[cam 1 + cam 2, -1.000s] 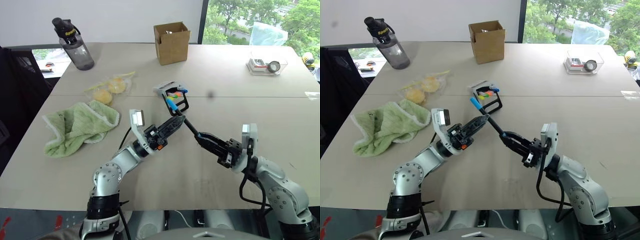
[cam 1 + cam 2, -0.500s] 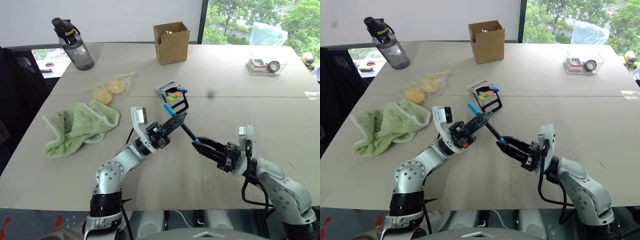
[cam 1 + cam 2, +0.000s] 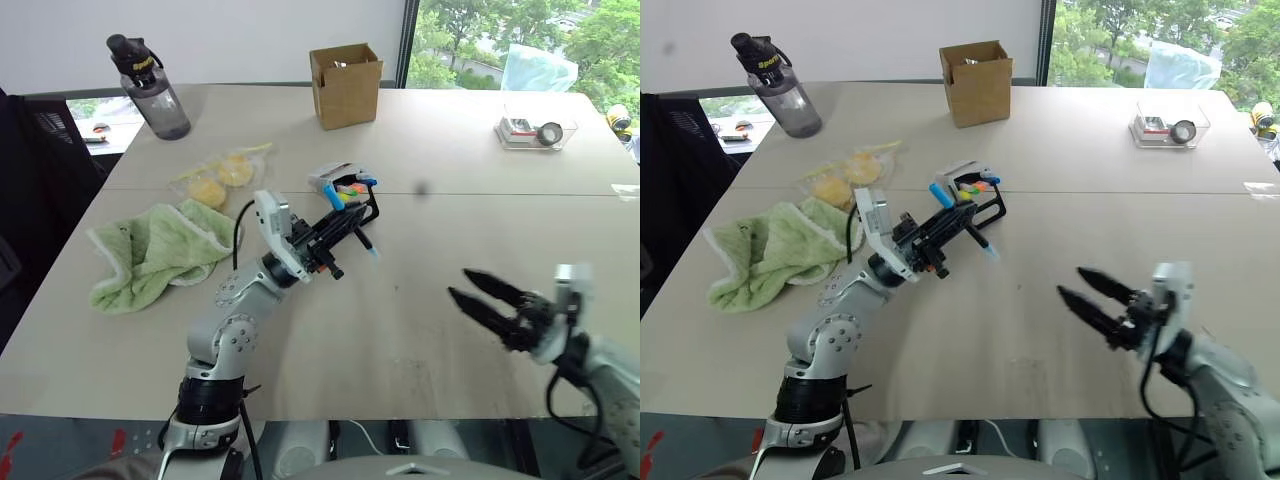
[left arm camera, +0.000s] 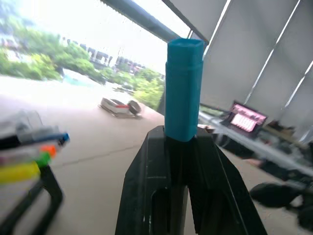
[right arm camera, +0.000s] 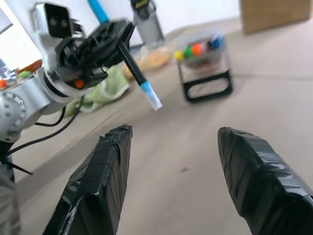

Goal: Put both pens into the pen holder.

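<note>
— What sort of place is this?

— An office or meeting room. Two wide beige laminate tables [image 3: 480,130] are pushed edge to edge, beneath a big window [image 3: 520,40] looking onto green trees.

— Anything else?

— Beyond the left pincer [image 4: 182,147], tall grey vertical blinds [image 4: 254,58] hang, and a lit laptop screen [image 4: 248,120] glows on a desk past it.

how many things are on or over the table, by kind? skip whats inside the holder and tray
black marker pen with blue cap: 1
small black loop-framed pen holder: 1
grey water bottle with black lid: 1
brown cardboard box: 1
green cloth: 1
clear bag of yellow pieces: 1
clear plastic tray: 1
total: 7
</note>
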You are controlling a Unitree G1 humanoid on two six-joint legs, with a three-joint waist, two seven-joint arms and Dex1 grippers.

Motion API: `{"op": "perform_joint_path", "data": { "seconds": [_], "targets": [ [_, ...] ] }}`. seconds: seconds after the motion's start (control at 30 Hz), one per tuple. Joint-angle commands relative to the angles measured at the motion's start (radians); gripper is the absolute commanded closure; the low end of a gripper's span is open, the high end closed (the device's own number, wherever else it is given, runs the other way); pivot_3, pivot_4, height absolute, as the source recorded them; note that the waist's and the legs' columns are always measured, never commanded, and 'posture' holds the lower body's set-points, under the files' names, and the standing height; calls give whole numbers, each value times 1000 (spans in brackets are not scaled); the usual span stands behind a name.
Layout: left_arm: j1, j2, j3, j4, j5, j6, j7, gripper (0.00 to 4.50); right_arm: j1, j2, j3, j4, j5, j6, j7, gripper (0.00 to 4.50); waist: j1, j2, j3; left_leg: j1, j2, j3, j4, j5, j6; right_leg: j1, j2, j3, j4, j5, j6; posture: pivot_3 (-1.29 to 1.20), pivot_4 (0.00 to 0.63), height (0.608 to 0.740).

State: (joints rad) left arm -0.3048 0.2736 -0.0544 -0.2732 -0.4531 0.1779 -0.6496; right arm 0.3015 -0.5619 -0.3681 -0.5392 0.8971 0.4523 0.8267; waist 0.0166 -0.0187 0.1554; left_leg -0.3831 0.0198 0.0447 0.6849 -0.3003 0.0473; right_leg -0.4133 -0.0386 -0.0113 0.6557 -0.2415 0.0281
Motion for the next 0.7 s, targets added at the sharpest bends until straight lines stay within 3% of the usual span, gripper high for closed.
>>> {"op": "perform_joint_path", "data": {
  "seconds": [0.03, 0.23, 0.43, 0.7],
  "targets": [
    [-74, 45, -50, 47, 356, -354, 85, 4500, 30, -51, -140, -9, 52, -26, 57, 1532, 1, 0, 0, 0, 0, 0, 0, 0, 0, 0, 0, 0, 0, 0, 0, 0, 150, 736],
    [-163, 138, -70, 165, 774, -687, 296, 4500, 53, -109, -270, -14, 85, -17, 75, 1532, 0, 0, 0, 1, 1, 2, -1, 0, 1, 0, -4, 1, 0, 0, 0, 0, 150, 736],
    [-216, 163, -117, 292, 925, -777, 388, 4500, 63, -144, -276, -46, 31, -29, 79, 1532, 1, 0, 0, 0, 1, 2, -1, -1, 1, 0, -7, 0, -1, 0, 1, 0, 150, 736],
    [-270, 122, -165, 404, 960, -778, 444, 4500, 57, -151, -281, -65, 29, -30, 66, 1532, 0, -1, 0, 0, 1, 1, -1, -1, 1, 0, -7, -2, 0, 0, 1, 0, 150, 736]
  ]
}}
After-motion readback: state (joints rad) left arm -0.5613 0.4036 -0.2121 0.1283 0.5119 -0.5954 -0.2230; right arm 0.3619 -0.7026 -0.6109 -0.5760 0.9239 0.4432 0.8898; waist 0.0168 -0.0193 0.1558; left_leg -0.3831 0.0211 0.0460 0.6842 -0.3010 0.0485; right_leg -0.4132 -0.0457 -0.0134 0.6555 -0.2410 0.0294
